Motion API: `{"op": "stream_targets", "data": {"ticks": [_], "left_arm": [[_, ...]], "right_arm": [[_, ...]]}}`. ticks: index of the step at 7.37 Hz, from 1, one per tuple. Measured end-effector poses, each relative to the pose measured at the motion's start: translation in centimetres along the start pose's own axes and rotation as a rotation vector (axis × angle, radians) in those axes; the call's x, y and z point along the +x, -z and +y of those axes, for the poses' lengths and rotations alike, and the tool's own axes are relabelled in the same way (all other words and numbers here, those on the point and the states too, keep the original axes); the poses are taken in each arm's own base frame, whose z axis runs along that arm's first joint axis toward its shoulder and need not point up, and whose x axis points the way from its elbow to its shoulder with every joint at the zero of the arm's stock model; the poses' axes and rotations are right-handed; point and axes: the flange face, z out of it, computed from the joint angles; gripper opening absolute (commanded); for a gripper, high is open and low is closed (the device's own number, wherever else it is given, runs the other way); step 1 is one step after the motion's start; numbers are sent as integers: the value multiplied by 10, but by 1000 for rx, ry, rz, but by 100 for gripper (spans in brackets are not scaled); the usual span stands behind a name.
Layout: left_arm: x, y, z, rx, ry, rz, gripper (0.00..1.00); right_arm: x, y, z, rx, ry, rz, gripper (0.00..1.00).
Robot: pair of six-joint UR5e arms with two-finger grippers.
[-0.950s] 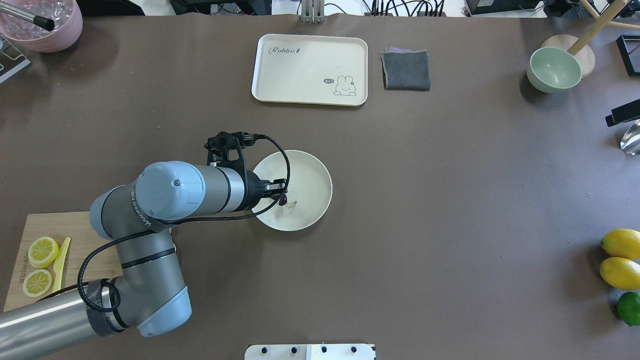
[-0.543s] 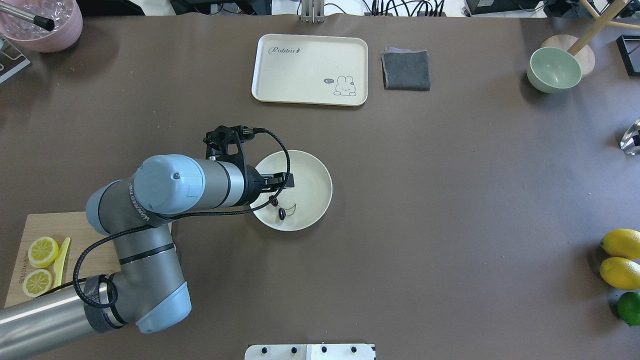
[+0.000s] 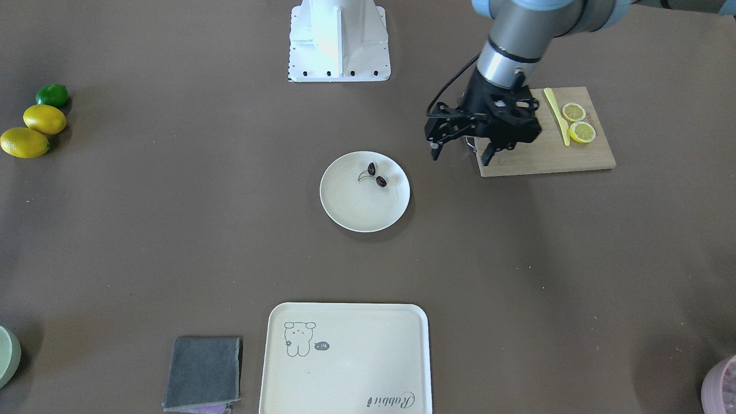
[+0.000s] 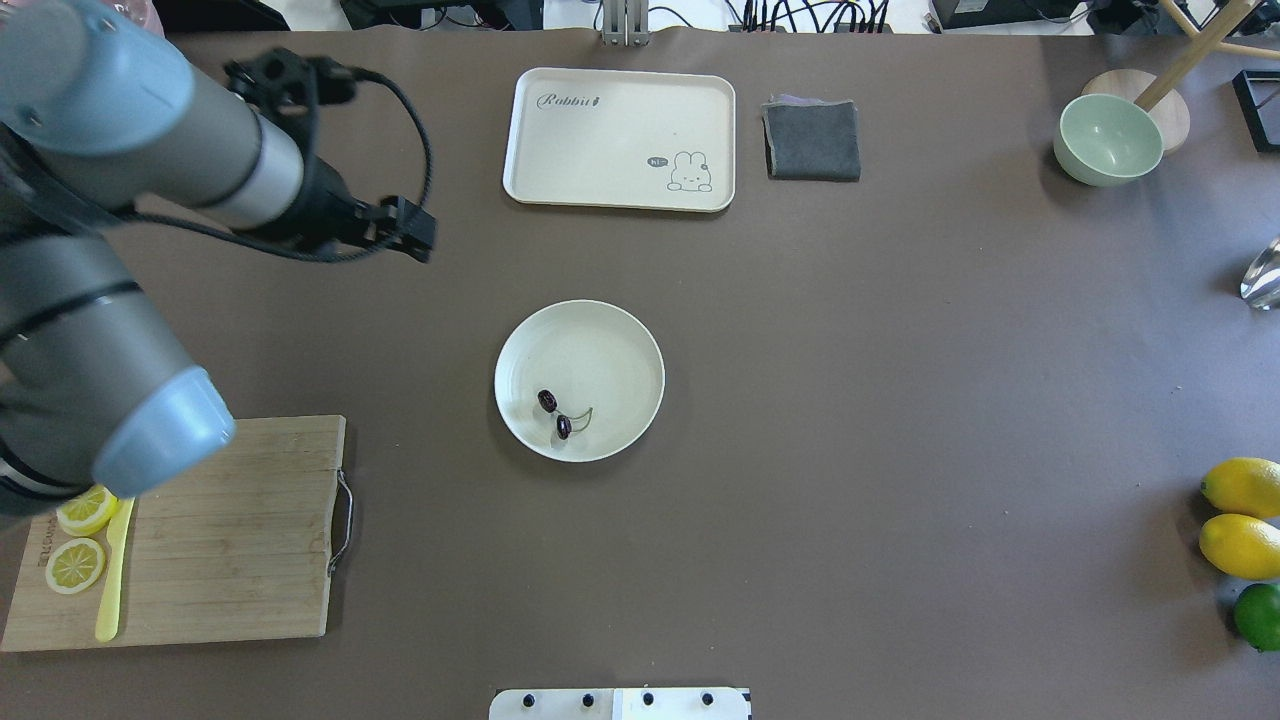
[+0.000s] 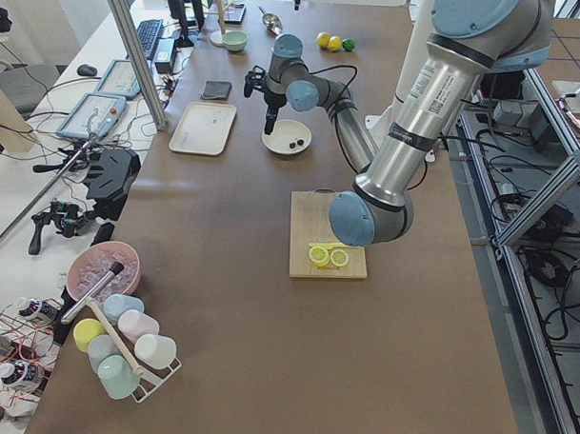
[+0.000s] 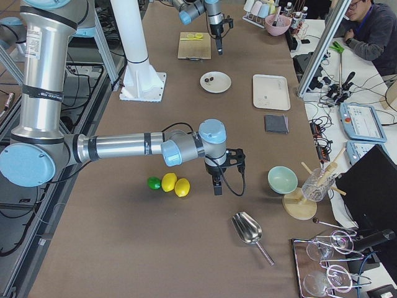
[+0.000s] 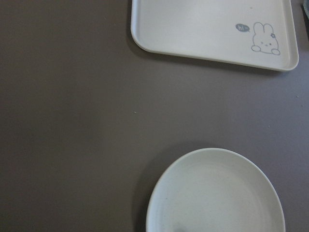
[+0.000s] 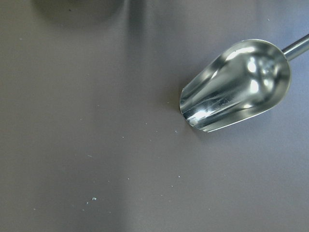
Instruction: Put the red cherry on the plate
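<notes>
The red cherry point(image 4: 555, 413), two dark ovals on thin green stems, lies on the round cream plate point(image 4: 610, 345) near its rim on the robot's side. It also shows as the cherry point(image 3: 376, 175) on the plate point(image 3: 362, 210) in the front view. My left gripper point(image 4: 408, 233) hangs open and empty above the bare table, up and to the left of the plate. In the front view the left gripper point(image 3: 461, 154) has its fingers spread apart. The right gripper point(image 6: 215, 185) shows in the right side view, beside the lemons. I cannot tell whether it is open or shut.
A rabbit tray point(image 4: 620, 138) and a grey cloth point(image 4: 812, 140) lie at the far edge. A green bowl point(image 4: 1108, 140) stands far right. Lemons point(image 4: 1243, 516) and a lime sit right. A cutting board point(image 4: 200, 530) with lemon slices lies near left. A metal scoop point(image 8: 236, 84) lies under the right wrist.
The left gripper let go of the cherry, which now lies on the plate. The left arm then rose and swung away to the left and far side.
</notes>
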Motion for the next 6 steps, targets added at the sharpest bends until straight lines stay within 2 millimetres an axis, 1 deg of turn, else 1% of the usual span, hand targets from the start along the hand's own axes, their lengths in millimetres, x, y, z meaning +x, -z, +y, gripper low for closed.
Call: {"op": "stream_targets", "data": {"ticks": [1,2,3,4,5,6], "left_arm": [[-56,32,-24,-25,-76,-73,98],[-129,62,-45,-53,-157,-150,98],[-207,92,-62,-86,-208,-198,98],[-284,109,-61,-134,-249,-219,98],[-359,109,-44,-199,-271,-230,98],[-421,104,-21,-242,-242,-235,98]], "right_arm": [[12,-6,2,-12,12,4,100],[28,-11,4,-32,55,6,100],[42,-8,3,-62,88,4,100],[51,6,-1,-97,107,3,100],[60,24,-5,-130,120,1,100],[72,40,-5,-153,118,-2,100]]}}
